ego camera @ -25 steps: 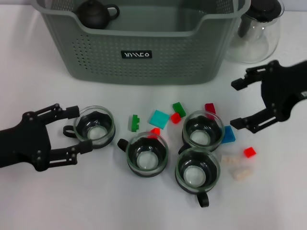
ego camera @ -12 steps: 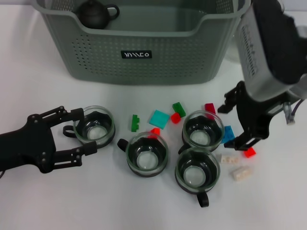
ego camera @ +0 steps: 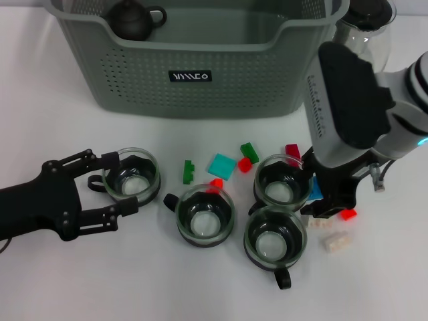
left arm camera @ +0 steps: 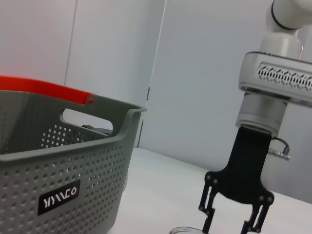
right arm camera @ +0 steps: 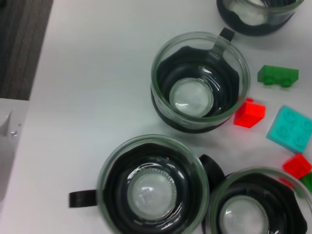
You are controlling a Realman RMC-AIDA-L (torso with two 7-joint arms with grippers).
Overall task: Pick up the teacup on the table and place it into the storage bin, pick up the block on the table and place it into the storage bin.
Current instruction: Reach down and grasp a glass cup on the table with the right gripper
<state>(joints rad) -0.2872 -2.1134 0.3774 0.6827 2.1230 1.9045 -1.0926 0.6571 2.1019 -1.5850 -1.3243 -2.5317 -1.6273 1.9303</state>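
The large grey-green perforated plastic storage bin (ego camera: 194, 60) fills the upper centre of the head view, its front rim dipped low, likely easing drops from the near side. Below it stand four glass teacups with black bases amid small coloured blocks. At lower left, the left gripper (ego camera: 107, 187) is spread wide well above the leftmost teacup (ego camera: 132, 176), not clamped. At centre right, the right gripper (ego camera: 328, 197) points down among the blocks near the small red block (ego camera: 348, 214); I cannot tell its finger state.
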